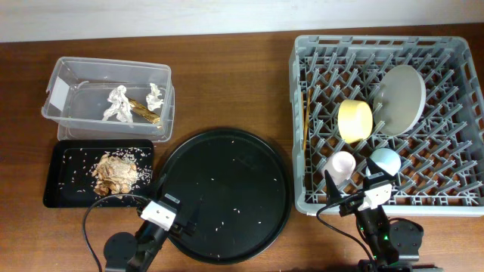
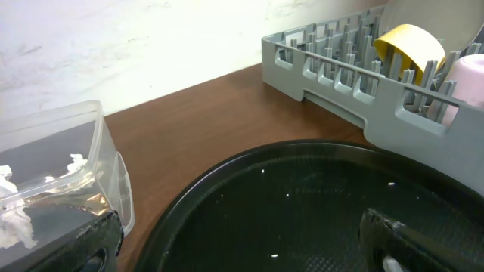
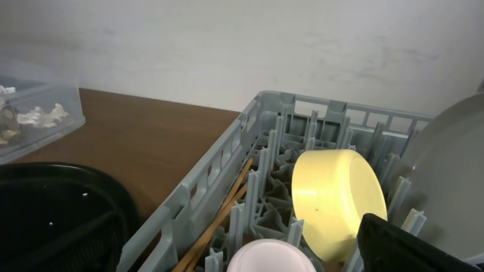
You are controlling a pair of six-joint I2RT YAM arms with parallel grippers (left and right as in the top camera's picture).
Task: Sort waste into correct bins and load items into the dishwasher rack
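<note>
Currently left pincer (image 1: 175, 202) hangs low over the near-left part of the round tray (image 1: 249, 151), fingers (image 2: 412, 234) wide apart, nothing between them

Right pincer (image 1: 353, 183) is at the near wall of the rack (image 1: 454, 193), fingers also apart, empty. Pink cup (image 1: 342, 164) is just below the gap between its fingers and blue cup (image 1: 384, 160) just to its right. Whether it touches either cup: cannot tell

Rack load:
- both cups in the near row, side by side
- bowl (image 1: 355, 119) tipped on its side between pegs, just behind the pink cup
- plate (image 1: 399, 98) standing on edge, leaning, just right of the bowl
- chopsticks (image 1: 305, 117) inside along the left wall, running front to back

Waste:
- tub (image 1: 76, 75) at the far left of the worktop (image 1: 227, 75) holds two paper scraps (image 1: 117, 104) and the wrapper (image 1: 144, 112), all close together at its middle, wrapper between the scraps
- black tray (image 1: 60, 193) sits just in front of the tub and holds the food lump (image 1: 115, 172), with rice (image 1: 76, 162) scattered around it
- more loose grains dotted over the round tray, which lies between the black tray and the rack

From the left wrist view the tub corner is just beside the left finger, and the rack wall with bowl and pink cup shows beyond the round tray
</note>
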